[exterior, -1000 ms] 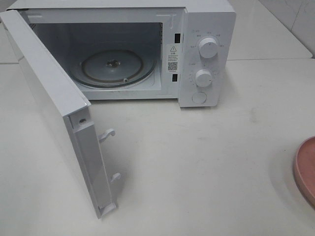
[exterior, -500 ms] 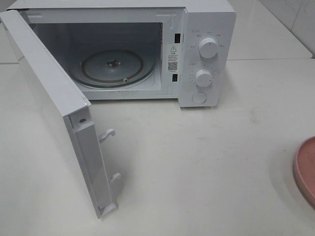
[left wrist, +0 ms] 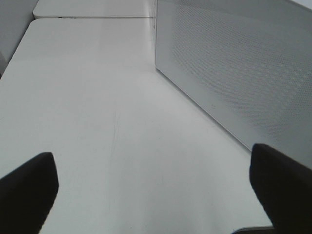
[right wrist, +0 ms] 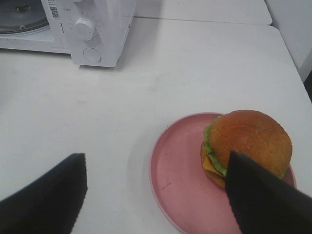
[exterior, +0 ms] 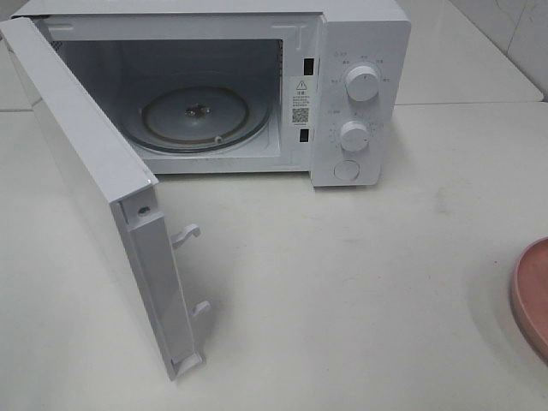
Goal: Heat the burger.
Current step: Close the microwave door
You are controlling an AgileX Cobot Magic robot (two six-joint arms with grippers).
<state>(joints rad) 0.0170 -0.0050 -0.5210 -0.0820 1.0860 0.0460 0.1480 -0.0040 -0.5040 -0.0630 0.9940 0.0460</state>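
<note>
Right gripper [right wrist: 155,195]: dark fingers spread wide, holding nothing.
Burger [right wrist: 247,146]: glossy round bun, frilly lettuce, on flat pink plate [right wrist: 175,170].
Left gripper [left wrist: 155,187]: wide apart, unladen, beside perforated door [left wrist: 239,68].
Microwave [exterior: 360,34]: smooth white box, open; round glass turntable [exterior: 195,116].

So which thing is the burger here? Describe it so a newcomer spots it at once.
Start at the white microwave with its door open, then go across the table to the flat pink plate. The burger sits on the plate, off-centre: round, glossy brown bun, green lettuce frill, orange layer.
</note>
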